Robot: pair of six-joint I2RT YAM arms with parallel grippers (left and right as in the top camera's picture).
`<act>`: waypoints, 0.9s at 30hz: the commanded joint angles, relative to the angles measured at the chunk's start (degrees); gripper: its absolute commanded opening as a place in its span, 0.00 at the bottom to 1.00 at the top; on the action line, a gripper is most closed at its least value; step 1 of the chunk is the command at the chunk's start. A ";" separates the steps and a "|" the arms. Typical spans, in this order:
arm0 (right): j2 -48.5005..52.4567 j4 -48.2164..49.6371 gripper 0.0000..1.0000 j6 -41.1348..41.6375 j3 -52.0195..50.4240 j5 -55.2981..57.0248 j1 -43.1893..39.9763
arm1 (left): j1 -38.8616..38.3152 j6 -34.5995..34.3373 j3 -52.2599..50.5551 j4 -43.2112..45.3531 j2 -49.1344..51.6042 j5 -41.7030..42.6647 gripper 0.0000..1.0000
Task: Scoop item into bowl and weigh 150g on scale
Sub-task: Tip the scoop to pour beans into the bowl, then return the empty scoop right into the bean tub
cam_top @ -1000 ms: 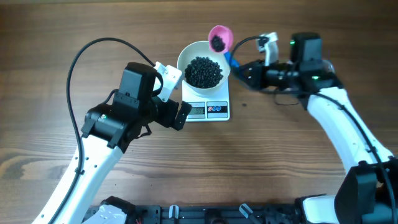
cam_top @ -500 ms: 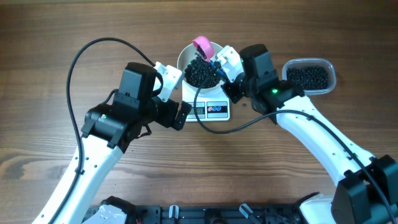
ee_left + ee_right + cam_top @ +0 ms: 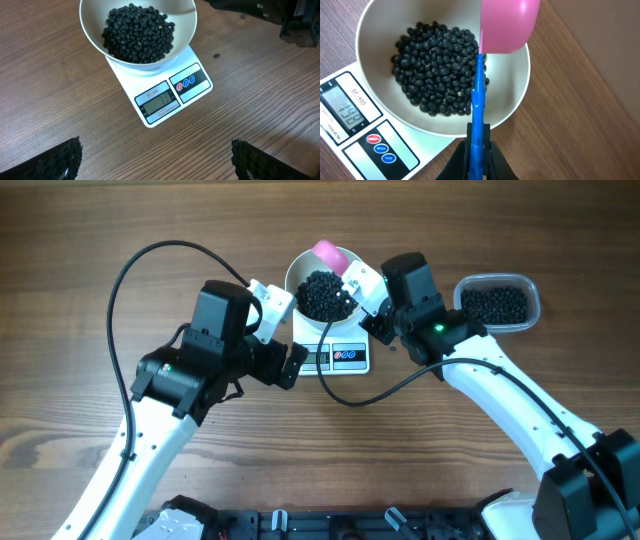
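Observation:
A white bowl point(image 3: 300, 264) point(image 3: 90, 35) point(image 3: 370, 30) stands on the white scale point(image 3: 355, 358) point(image 3: 195, 85) point(image 3: 355, 145) and holds a heap of small black beans, the item point(image 3: 322, 293) point(image 3: 137, 32) point(image 3: 432, 67). My right gripper point(image 3: 366, 293) point(image 3: 477, 160) is shut on the blue handle point(image 3: 478, 105) of a pink scoop point(image 3: 329, 254) point(image 3: 507, 22), which is turned over above the bowl's far rim. My left gripper point(image 3: 290, 365) point(image 3: 155, 162) hangs open near the scale's front, with bare wood between its fingertips point(image 3: 55, 160).
A clear plastic tub point(image 3: 530, 285) with more black beans point(image 3: 495, 304) sits right of the scale, behind the right arm. A black cable point(image 3: 130, 290) loops over the table at left. One stray bean point(image 3: 216, 55) lies on the wood beside the scale.
The right arm swung left from the tub side and brought the scoop further over the bowl. The scoop then tipped further over, its pink back now up. The left arm has not moved.

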 commanded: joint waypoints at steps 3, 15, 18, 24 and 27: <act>0.52 1.90 0.04 18.14 0.70 -2.08 0.39 | -0.22 -0.31 1.01 0.17 0.22 0.92 1.00; -14.23 0.74 0.04 31.36 0.70 8.41 -8.90 | -0.22 -0.31 1.01 0.17 0.22 0.92 1.00; -18.47 -9.18 0.04 20.79 0.70 13.11 -16.52 | -0.22 -0.31 1.01 0.17 0.22 0.94 1.00; -16.68 -26.16 0.05 17.81 0.68 5.99 -29.20 | -0.22 -0.31 1.01 0.17 0.22 0.92 1.00; -15.32 -27.87 0.04 20.85 0.68 -6.29 -34.95 | -0.22 -0.31 1.01 0.17 0.22 0.92 1.00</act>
